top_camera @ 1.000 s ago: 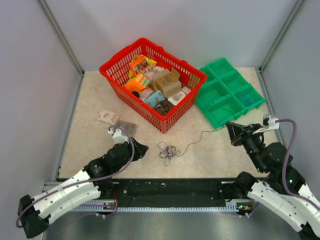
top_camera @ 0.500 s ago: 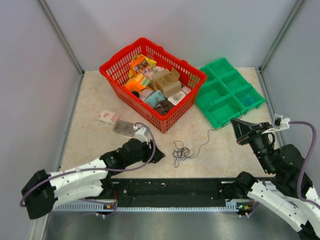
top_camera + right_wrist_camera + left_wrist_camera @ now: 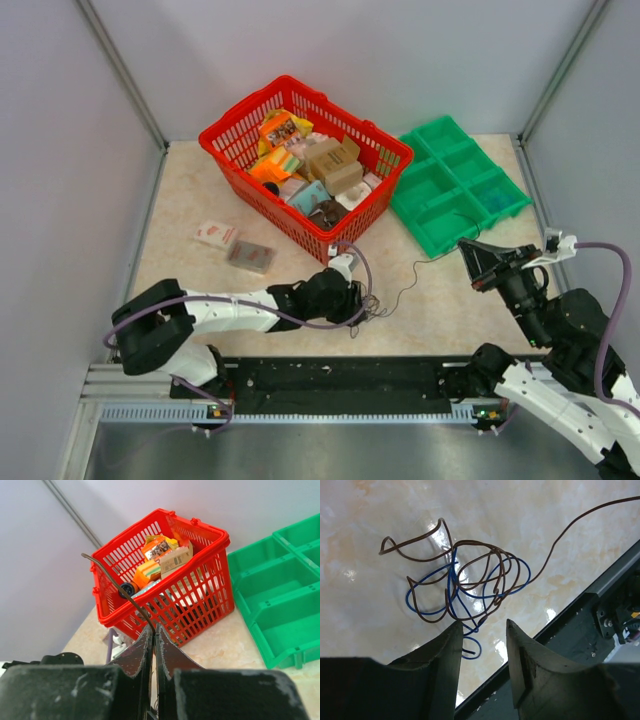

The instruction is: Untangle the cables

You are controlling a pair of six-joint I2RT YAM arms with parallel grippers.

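Observation:
The cables (image 3: 465, 587) are thin brown and blue wires knotted in a small tangle (image 3: 372, 303) on the table near its front edge. My left gripper (image 3: 483, 628) hovers just over the near side of the tangle, jaws open, a blue loop lying on the table below the gap. From the top, the left gripper (image 3: 360, 303) sits right at the tangle. One brown strand (image 3: 410, 278) runs right from the tangle to my right gripper (image 3: 467, 250). The right gripper (image 3: 154, 628) is shut on that cable, whose free end (image 3: 117, 585) curls up out of the fingertips.
A red basket (image 3: 377, 216) full of boxes stands at the back centre. A green compartment tray (image 3: 455, 180) lies at the back right. Two small packets (image 3: 215, 234) (image 3: 250, 256) lie on the left. The black rail (image 3: 615, 580) runs along the near edge, close to the tangle.
My left arm has swung from the left side across to the tangle. The tangle slid a little right as the right gripper drew its strand up.

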